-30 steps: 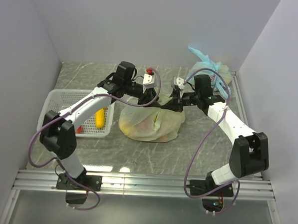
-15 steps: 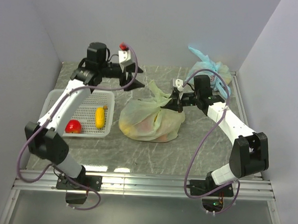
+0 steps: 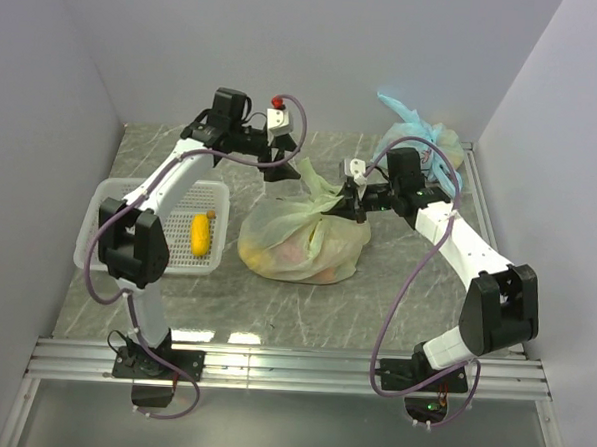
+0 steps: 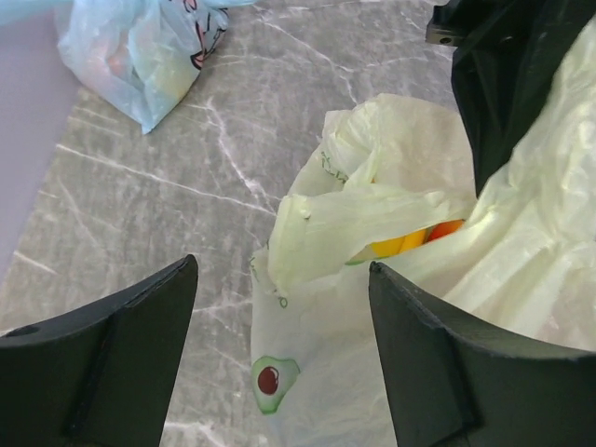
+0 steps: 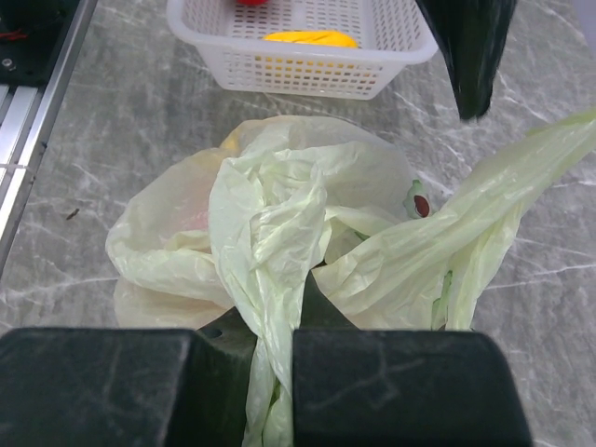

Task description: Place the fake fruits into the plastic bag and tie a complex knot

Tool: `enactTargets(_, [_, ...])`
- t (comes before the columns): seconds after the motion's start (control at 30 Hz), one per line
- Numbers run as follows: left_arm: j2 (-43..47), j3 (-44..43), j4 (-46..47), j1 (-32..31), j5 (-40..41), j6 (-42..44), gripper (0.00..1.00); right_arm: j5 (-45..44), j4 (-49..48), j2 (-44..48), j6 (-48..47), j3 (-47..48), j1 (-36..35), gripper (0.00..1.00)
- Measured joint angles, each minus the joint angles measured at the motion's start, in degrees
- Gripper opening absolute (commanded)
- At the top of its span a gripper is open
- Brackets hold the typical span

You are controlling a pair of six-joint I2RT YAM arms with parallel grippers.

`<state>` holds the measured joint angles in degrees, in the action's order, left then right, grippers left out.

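Mid worktop (image 3: pixel 274 317): plastic bag (image 3: pixel 302 246), slumped and bulging, mouth turned to the far side. Pinches one twisted handle strip (image 5: pixel 265 279) of it in right pincer (image 5: pixel 270 349), pressed together on the film, high at the bag's far right edge. Runs the other handle strip (image 5: pixel 484 191) up and away from that grip, toward the dark finger of the left pincer (image 4: pixel 282 270) at top of right wrist view. Hovers left pincer over the bag's far left side, spread wide, gripping nothing. Cannot tell from above whether it touches the film, but shows clear of it in left wrist view. Lies folded across the bag mouth below the gap between those fingers: the loose end of that other strip. Handles not yet tied together.

Inside bag, seen through the mouth in left wrist view: yellow and orange fruit pieces (image 4: pixel 410 244), partly covered by film. Pinkish shapes through the bag wall from above, too blurred to name. Printed mark (image 4: pixel 270 380), green with a red dot, on the bag side facing left wrist camera.

Left of bag, just beside it: white basket (image 3: pixel 110 196) with a banana (image 3: pixel 200 234) lying inside, partly under the left arm. Far right corner, well apart from the green bag: light blue bag (image 3: pixel 420 140), tied.
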<state>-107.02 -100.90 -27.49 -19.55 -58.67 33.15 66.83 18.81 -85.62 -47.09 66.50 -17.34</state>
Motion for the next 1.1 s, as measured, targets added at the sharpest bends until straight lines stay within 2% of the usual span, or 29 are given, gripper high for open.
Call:
enactTargets(0.13, [-2.49, -1.73, -0.42, -0.90, -0.63, 1.25, 0.72, -0.04, 0.33, -0.04, -0.55, 0.07, -0.04, 0.00])
enactTargets(0.23, [-3.48, -2.97, -1.33, -1.53, -1.49, 2.89, 0.62, -0.22, 0.74, -0.31, -0.92, 0.42, -0.04, 0.00])
enactTargets(0.27, [-3.54, -3.15, -1.57, -1.70, -1.68, 3.39, 0.48, -0.26, 1.03, -0.52, -1.05, 0.70, -0.04, 0.00])
enactTargets(0.33, [-3.54, -3.54, -2.82, -1.95, -2.19, 4.68, 0.33, -0.44, 1.11, -1.01, -1.25, 1.11, -0.04, 0.00])
enactTargets(0.37, [-3.58, -3.96, -3.74, -2.01, -2.51, 5.53, 0.15, -0.59, 1.11, -1.11, -1.22, 1.14, -0.04, 0.00])
enactTargets(0.4, [-3.63, -4.61, -5.31, -2.10, -2.91, 6.45, 0.07, -0.76, 1.11, -1.20, -1.16, 1.11, -0.04, 0.00])
enactTargets(0.43, [-3.78, -5.40, -6.80, -2.14, -3.19, 7.78, 0.00, -1.05, 0.76, -1.22, -0.66, 1.11, -0.04, 0.05])
enactTargets(0.47, [-3.93, -6.19, -8.37, -2.19, -3.37, 9.14, 0.00, -1.36, 0.11, -1.22, 0.20, 1.11, -0.02, 0.19])
enactTargets(0.57, [-4.00, -7.41, -12.83, -2.19, -4.22, 12.59, 0.00, -2.56, -3.69, -1.22, 4.00, 1.09, 0.15, 0.34])
enactTargets(0.73, [-3.74, -5.95, -15.23, -2.16, -4.50, 14.27, 0.00, -5.09, -11.15, -1.22, 10.88, 0.90, 0.24, 0.40])
enactTargets(0.77, [-3.72, -5.73, -15.45, -2.16, -4.50, 14.34, 0.00, -5.51, -11.89, -1.22, 11.41, 0.90, 0.24, 0.50])
enactTargets(0.83, [-3.69, -5.70, -16.31, -2.19, -4.55, 14.45, 0.00, -6.56, -13.05, -1.22, 12.15, 0.90, 0.24, 0.53])
enactTargets(1.03, [-2.99, -5.70, -17.20, -2.16, -4.72, 13.99, 0.00, -7.04, -11.21, -3.52, 10.21, 1.57, 0.24, 0.49])
enactTargets(1.1, [-2.25, -5.70, -16.96, -2.16, -4.70, 13.11, 0.00, -6.82, -9.90, -4.76, 9.31, 1.70, 0.24, 0.52])
